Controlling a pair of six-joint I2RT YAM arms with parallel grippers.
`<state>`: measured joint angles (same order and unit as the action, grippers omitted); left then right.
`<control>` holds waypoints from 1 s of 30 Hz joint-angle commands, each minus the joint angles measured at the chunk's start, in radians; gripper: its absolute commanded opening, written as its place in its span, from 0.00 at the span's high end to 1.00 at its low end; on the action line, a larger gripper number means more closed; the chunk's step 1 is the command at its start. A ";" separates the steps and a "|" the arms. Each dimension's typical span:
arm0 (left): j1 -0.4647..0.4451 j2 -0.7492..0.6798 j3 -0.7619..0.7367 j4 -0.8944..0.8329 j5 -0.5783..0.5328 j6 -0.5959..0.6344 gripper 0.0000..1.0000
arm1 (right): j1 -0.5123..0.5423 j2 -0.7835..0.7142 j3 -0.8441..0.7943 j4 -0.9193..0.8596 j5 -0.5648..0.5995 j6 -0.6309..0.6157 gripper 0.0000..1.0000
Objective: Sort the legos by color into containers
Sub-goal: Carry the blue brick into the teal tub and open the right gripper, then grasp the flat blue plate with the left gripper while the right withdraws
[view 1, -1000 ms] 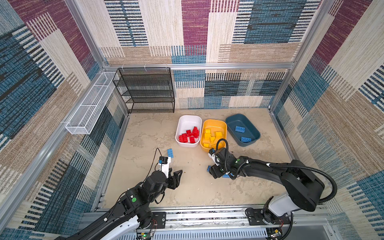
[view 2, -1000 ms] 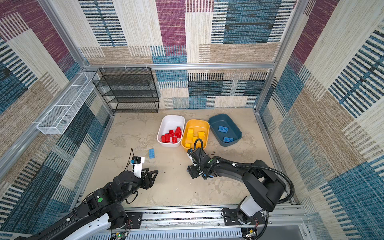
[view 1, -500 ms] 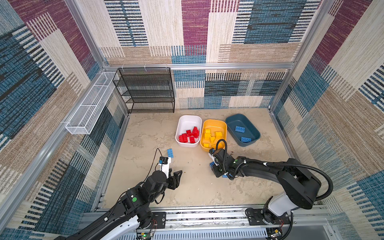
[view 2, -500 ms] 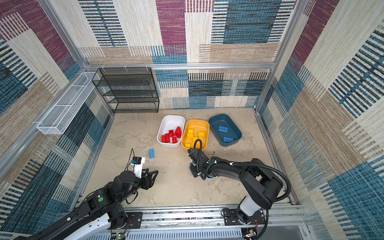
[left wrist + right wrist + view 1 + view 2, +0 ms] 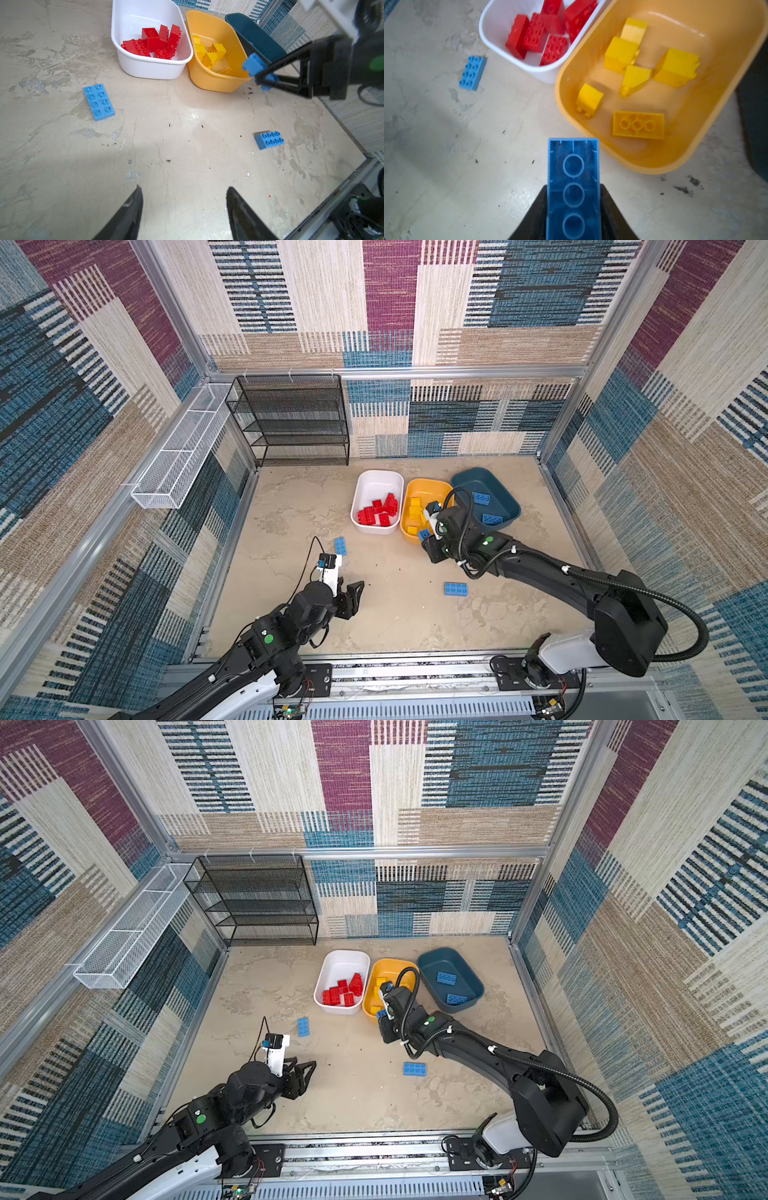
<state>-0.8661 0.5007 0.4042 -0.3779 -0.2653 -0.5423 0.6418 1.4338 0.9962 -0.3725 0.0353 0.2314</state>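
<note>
By my reading the sort is well along. The white tub (image 5: 376, 485) holds a heap of red bricks (image 5: 380, 512). Just beside it, the yellow tub (image 5: 430, 485) holds the yellow bricks (image 5: 414, 510). The teal tub (image 5: 500, 493) has two sorted blue bricks (image 5: 481, 498) lying apart on its floor. No red or yellow piece shows loose on the desk (image 5: 395, 626), so those two colours look finished. What is left is blue, with three pieces outside the teal tub. The first is the held blue brick (image 5: 573, 162), clamped by its long sides in the right tool (image 5: 573, 188). Its hollow underside faces the wrist camera, and it is lifted clear of the desk just in front of the yellow tub's near end. It has yet to pass that tub to reach the teal one on the far side. The other two lie studs up on the desk. The long blue brick (image 5: 340, 546) is near the white tub's near corner, ahead of the left tool (image 5: 183, 188). The second loose blue brick (image 5: 456, 589) lies well apart from all the tubs, near the right arm. The left tool's jaws stand apart with nothing between them, low over bare desk.
</note>
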 commanded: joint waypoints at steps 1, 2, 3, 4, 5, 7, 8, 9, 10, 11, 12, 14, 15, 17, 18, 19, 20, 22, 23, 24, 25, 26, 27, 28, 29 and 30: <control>0.001 0.010 -0.001 -0.003 -0.015 -0.001 0.35 | -0.108 0.004 0.066 -0.008 -0.061 -0.010 0.62; 0.001 0.014 -0.002 -0.002 -0.015 -0.002 0.35 | -0.150 0.012 0.089 -0.005 -0.070 -0.016 0.62; 0.002 0.017 -0.006 0.001 -0.014 -0.002 0.35 | -0.198 0.026 0.115 -0.004 -0.074 -0.021 0.62; 0.001 0.020 -0.009 0.006 -0.011 -0.002 0.35 | -0.241 0.043 0.139 -0.003 -0.084 -0.023 0.62; 0.002 0.026 -0.011 0.008 -0.009 -0.002 0.34 | -0.283 0.064 0.161 -0.002 -0.106 -0.024 0.62; 0.001 0.044 -0.013 0.006 -0.009 -0.007 0.34 | -0.357 0.109 0.200 0.007 -0.137 -0.030 0.63; 0.001 0.056 -0.012 0.003 -0.009 -0.010 0.33 | -0.387 0.132 0.218 0.009 -0.142 -0.030 0.63; 0.001 0.066 -0.013 0.001 -0.008 -0.014 0.33 | -0.418 0.160 0.237 0.009 -0.146 -0.031 0.63; 0.001 0.073 -0.014 0.002 -0.003 -0.017 0.33 | -0.441 0.182 0.252 0.010 -0.143 -0.030 0.63; 0.001 0.082 -0.018 0.005 0.002 -0.020 0.33 | -0.467 0.206 0.260 0.017 -0.140 -0.025 0.62; 0.001 0.087 -0.017 0.008 0.006 -0.023 0.33 | -0.489 0.221 0.263 0.027 -0.149 -0.019 0.62; 0.001 0.096 -0.025 0.010 0.009 -0.028 0.33 | -0.522 0.250 0.269 0.050 -0.158 -0.011 0.62; 0.002 0.098 -0.026 0.009 0.009 -0.028 0.33 | -0.532 0.260 0.270 0.054 -0.158 -0.009 0.62; 0.002 0.099 -0.027 0.008 0.006 -0.024 0.33 | -0.543 0.278 0.273 0.062 -0.152 -0.009 0.61; 0.003 0.098 -0.027 0.007 0.004 -0.024 0.33 | -0.549 0.286 0.272 0.063 -0.147 -0.008 0.61; 0.003 0.098 -0.025 0.006 0.001 -0.023 0.33 | -0.555 0.293 0.271 0.065 -0.148 -0.011 0.59; 0.003 0.099 -0.023 0.004 -0.003 -0.023 0.33 | -0.560 0.295 0.268 0.069 -0.146 -0.008 0.58; 0.006 0.102 -0.020 0.004 -0.011 -0.023 0.33 | -0.569 0.295 0.263 0.076 -0.135 -0.006 0.56; 0.008 0.107 -0.017 0.007 -0.016 -0.022 0.33 | -0.575 0.295 0.264 0.076 -0.130 -0.007 0.54; 0.011 0.112 -0.013 0.011 -0.019 -0.025 0.33 | -0.578 0.292 0.263 0.075 -0.126 -0.008 0.49; 0.016 0.119 -0.008 0.014 -0.024 -0.024 0.33 | -0.580 0.287 0.262 0.077 -0.123 -0.009 0.44; 0.021 0.130 -0.002 0.019 -0.030 -0.026 0.33 | -0.582 0.278 0.260 0.079 -0.120 -0.009 0.40; 0.028 0.146 0.009 0.021 -0.043 -0.027 0.33 | -0.582 0.266 0.256 0.085 -0.125 -0.010 0.38; 0.034 0.163 0.020 0.020 -0.056 -0.027 0.33 | -0.583 0.254 0.250 0.094 -0.133 -0.008 0.36; 0.044 0.185 0.036 0.018 -0.071 -0.026 0.33 | -0.581 0.239 0.243 0.100 -0.147 -0.007 0.36; 0.055 0.213 0.051 0.020 -0.085 -0.025 0.33 | -0.579 0.220 0.233 0.109 -0.164 -0.007 0.35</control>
<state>-0.8276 0.6754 0.4202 -0.3786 -0.2932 -0.5579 0.0589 1.6897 1.2407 -0.3248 -0.0986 0.2203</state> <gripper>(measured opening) 0.673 0.644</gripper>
